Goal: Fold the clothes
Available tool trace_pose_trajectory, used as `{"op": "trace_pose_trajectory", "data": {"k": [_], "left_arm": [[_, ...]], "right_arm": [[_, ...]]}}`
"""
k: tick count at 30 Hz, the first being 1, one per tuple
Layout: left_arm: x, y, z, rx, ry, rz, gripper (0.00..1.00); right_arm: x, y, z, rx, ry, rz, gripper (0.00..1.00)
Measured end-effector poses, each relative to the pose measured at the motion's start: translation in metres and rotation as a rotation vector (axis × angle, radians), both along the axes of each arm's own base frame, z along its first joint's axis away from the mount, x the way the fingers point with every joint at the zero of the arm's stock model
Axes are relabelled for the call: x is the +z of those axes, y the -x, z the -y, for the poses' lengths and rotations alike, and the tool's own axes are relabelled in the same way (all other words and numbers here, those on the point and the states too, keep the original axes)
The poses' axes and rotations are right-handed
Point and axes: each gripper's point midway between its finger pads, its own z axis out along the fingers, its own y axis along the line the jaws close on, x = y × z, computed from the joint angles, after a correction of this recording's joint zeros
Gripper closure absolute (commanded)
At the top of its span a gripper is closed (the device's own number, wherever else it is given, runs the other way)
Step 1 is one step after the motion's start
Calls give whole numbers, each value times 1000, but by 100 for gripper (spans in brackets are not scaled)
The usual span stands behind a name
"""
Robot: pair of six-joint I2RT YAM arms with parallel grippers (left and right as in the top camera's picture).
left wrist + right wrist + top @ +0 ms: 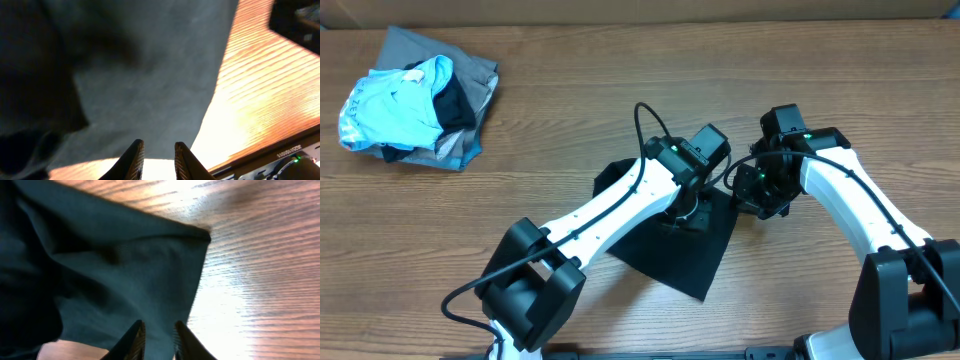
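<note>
The black shirt [680, 255] lies as a folded, creased patch at the middle of the wooden table. My left gripper [685, 213] hovers over its upper part. In the left wrist view the shirt [150, 75] fills most of the frame, and the left gripper [159, 144] is open with its tips at the cloth's edge and nothing between them. My right gripper [740, 195] is at the shirt's right corner. In the right wrist view the right gripper [159, 325] is open just above the shirt [125, 265] near its edge. The collar label is hidden.
A pile with a light-blue garment [390, 105] and grey garments [470, 70] sits at the far left back of the table [840, 90]. The two arms are close together over the shirt. The table's back edge runs along the top.
</note>
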Motion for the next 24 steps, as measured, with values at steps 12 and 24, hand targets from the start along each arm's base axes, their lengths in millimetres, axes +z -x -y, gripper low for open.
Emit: {"op": "trace_pose_trajectory", "data": {"k": [12, 24], "left_arm": [[52, -71, -113, 162, -147, 31, 39], [9, -69, -118, 19, 67, -47, 56]], "right_arm": [[-1, 1, 3, -18, 16, -7, 53], [-1, 2, 3, -19, 18, -16, 53]]}}
